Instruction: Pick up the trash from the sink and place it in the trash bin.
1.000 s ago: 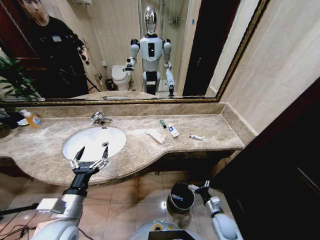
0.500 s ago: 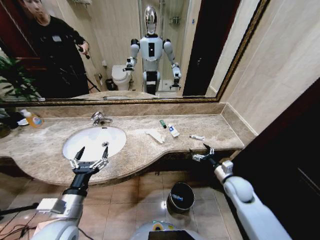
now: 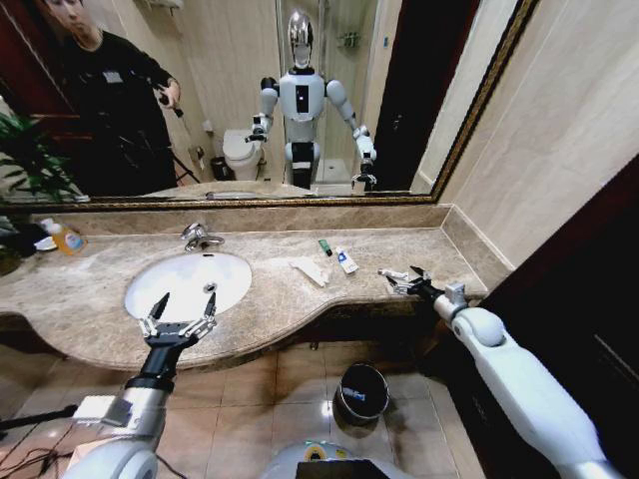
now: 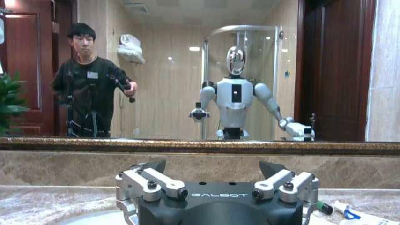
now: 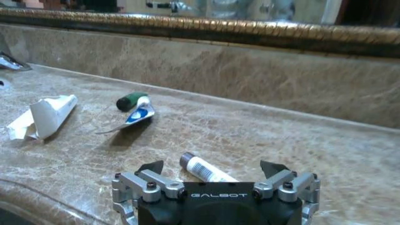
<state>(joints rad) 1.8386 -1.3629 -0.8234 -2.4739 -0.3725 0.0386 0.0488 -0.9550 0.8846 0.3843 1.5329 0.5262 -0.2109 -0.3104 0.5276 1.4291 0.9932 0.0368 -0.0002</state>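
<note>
Beige mottled marble runs under a wide gilt-framed mirror, and on this counter, not inside the basin, the trash lies scattered to the right of the sink: a flat white paper wrapper, a tiny dark-green piece, a white tube with blue marks, and nearest the counter's right end a small white tube. That last tube sits directly ahead of the right gripper, between the lines of its spread fingers in the right wrist view, which suggests the arm is lined up to take it first. The right arm reaches out low and nearly level over the counter edge. On the floor below stands the trash bin, within easy swing of that arm. The left gripper hovers at the basin's front rim, fingers spread and holding nothing, forearm angled up from below.
</note>
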